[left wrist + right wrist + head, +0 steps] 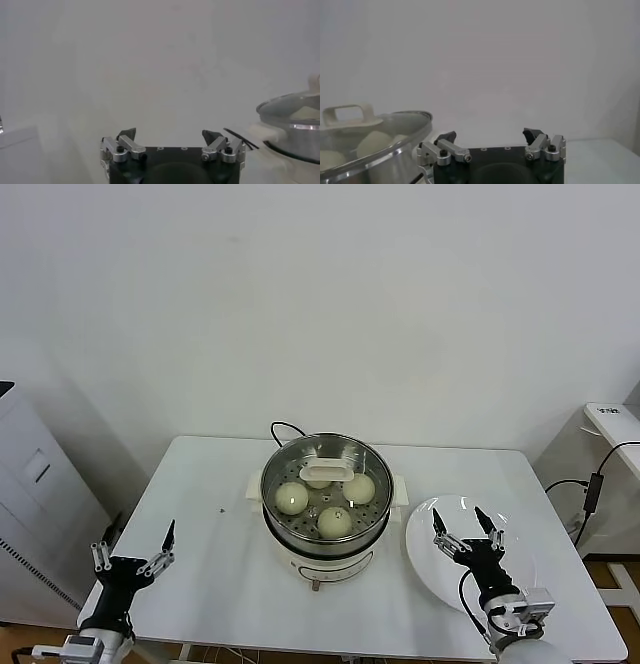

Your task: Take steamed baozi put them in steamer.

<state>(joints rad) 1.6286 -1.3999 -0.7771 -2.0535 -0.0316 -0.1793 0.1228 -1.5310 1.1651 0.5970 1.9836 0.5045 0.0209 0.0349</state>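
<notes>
The steel steamer (325,519) stands on its cream cooker base at the table's middle, with the glass lid (328,469) resting on it. Through the lid I see baozi inside: one at the left (291,498), one at the front (335,521), one at the right (359,488), and one partly hidden under the lid handle. My left gripper (135,546) is open and empty at the table's front left corner. My right gripper (463,524) is open and empty above the empty white plate (425,549). The right wrist view shows the lid (385,127) and a baozi (372,143) beside the open right gripper (492,134). The left wrist view shows the steamer (295,132) beyond the open left gripper (169,134).
The white table (210,514) holds only the steamer and plate. A black cord (284,427) loops behind the cooker. A grey cabinet (30,484) stands left of the table. A white unit with cables (610,424) stands to the right.
</notes>
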